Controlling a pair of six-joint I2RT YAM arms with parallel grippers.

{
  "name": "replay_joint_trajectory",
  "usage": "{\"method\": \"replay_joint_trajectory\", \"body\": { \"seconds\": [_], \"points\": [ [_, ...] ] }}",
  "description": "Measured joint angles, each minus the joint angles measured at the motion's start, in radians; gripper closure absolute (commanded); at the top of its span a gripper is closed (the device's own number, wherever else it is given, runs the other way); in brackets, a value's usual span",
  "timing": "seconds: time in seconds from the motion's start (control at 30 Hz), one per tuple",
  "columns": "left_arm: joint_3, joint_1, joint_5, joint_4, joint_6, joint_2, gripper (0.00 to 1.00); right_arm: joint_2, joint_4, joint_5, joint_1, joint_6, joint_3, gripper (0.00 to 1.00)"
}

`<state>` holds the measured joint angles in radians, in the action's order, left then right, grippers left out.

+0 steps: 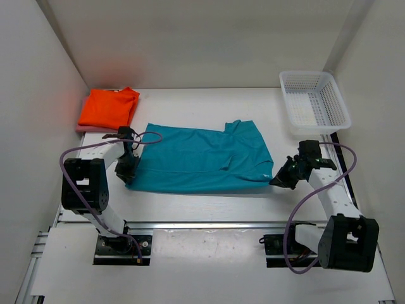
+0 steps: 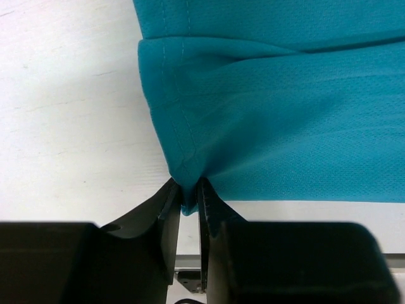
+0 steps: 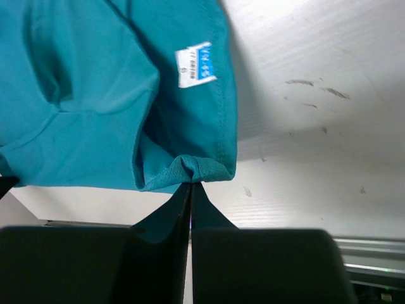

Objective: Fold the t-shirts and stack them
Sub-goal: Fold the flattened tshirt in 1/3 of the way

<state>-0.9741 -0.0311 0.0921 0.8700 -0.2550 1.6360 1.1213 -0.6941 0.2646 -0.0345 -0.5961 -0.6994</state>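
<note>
Nearest to me, the left tool [image 2: 190, 190] is just opening on the near left corner of the teal t-shirt [image 1: 202, 158], with a small tuck of hem bunched between its fingers. The right tool [image 3: 190, 185] is pinched tight on the shirt's near right corner, just below the white label [image 3: 195, 64]. Its bite looks thin to me, little more than the hem's edge at the fingertips.

The teal t-shirt lies spread lengthwise across the middle of the desk [image 1: 209, 202], already doubled over, one sleeve rumpled on top.

Beyond its far left corner sits the folded orange t-shirt [image 1: 109, 106], on a pink t-shirt [image 1: 85, 128] that shows only as a sliver. Beyond its far right corner stands the white basket [image 1: 342, 117].

My worry is the right-hand grip. If the cloth is lifted, that sliver of hem could slide free and the corner would drop. Either tool may also hold only one layer, so the doubled cloth could peel open. If the arms rise unevenly, the crease will skew.
</note>
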Motion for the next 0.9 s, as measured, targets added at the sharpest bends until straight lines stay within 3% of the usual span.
{"method": "replay_joint_trajectory", "body": {
  "seconds": [0.07,0.17,0.2,0.3,0.37,0.4,0.5,0.63,0.9],
  "points": [
    [-0.015,0.001,0.003,0.013,-0.005,0.000,0.70,0.013,-0.019,0.000,-0.008,0.000,0.000,0.98],
    [-0.037,0.001,0.008,0.026,-0.014,0.000,0.68,0.045,-0.061,-0.002,-0.011,-0.002,0.000,0.60],
    [-0.041,0.001,0.012,0.027,-0.016,0.000,0.68,0.047,-0.074,-0.004,-0.011,0.001,0.000,0.58],
    [-0.043,0.001,0.021,0.034,-0.021,0.000,0.67,0.015,-0.092,-0.004,-0.016,-0.004,0.010,0.64],
    [-0.043,0.000,0.024,0.044,-0.022,0.000,0.67,-0.031,-0.096,-0.005,-0.017,-0.011,0.023,0.84],
    [-0.043,0.001,0.024,0.048,-0.023,0.000,0.67,-0.051,-0.095,-0.008,-0.012,-0.018,0.025,0.99],
    [-0.057,0.000,0.026,0.066,-0.026,0.000,0.67,-0.077,-0.068,-0.019,0.060,-0.042,0.023,1.00],
    [-0.110,-0.001,0.021,0.085,-0.033,0.000,0.67,0.039,-0.040,-0.006,0.155,-0.033,-0.018,1.00],
    [-0.159,-0.033,-0.101,0.057,-0.029,0.001,0.67,0.254,0.034,0.024,0.122,0.034,-0.031,1.00]
  ]
}}
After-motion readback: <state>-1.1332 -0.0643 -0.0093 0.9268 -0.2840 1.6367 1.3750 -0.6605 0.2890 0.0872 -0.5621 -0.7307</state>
